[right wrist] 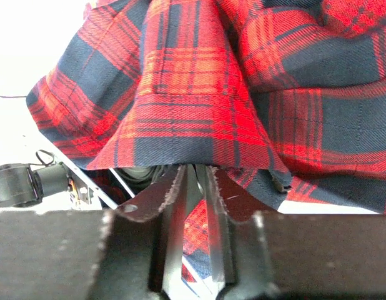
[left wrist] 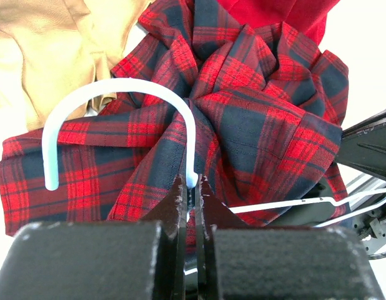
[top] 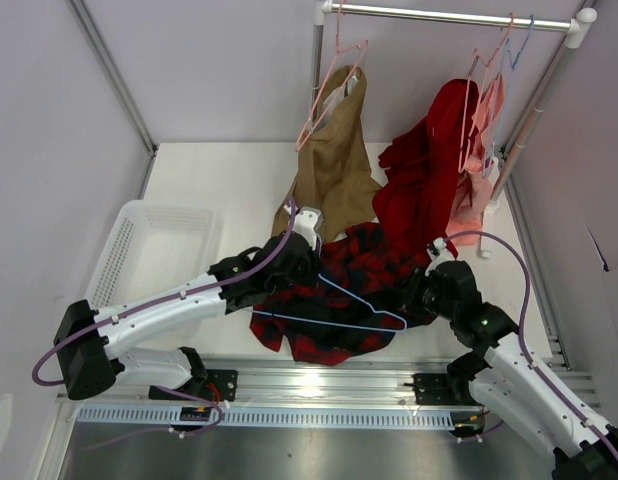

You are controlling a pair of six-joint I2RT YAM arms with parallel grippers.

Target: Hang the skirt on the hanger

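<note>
The red and navy plaid skirt [top: 361, 262] lies bunched on the table between the arms. The light-blue wire hanger [top: 361, 301] lies across its front part, with its bottom bar along the near side. My left gripper [top: 301, 252] is shut on the hanger's neck, just below the hook [left wrist: 118, 84], with the skirt [left wrist: 262, 112] right behind it. My right gripper [top: 426, 282] is at the skirt's right side. In the right wrist view it [right wrist: 197, 169] is closing on a fold at the skirt's lower edge [right wrist: 193, 119].
A white basket [top: 124, 250] stands at the left. On the rail [top: 449, 14] at the back hang a tan garment [top: 334, 150] on a pink hanger [top: 334, 85], a plain red garment [top: 429, 170] and more pink hangers [top: 484, 95]. A rack pole [top: 519, 140] stands at the right.
</note>
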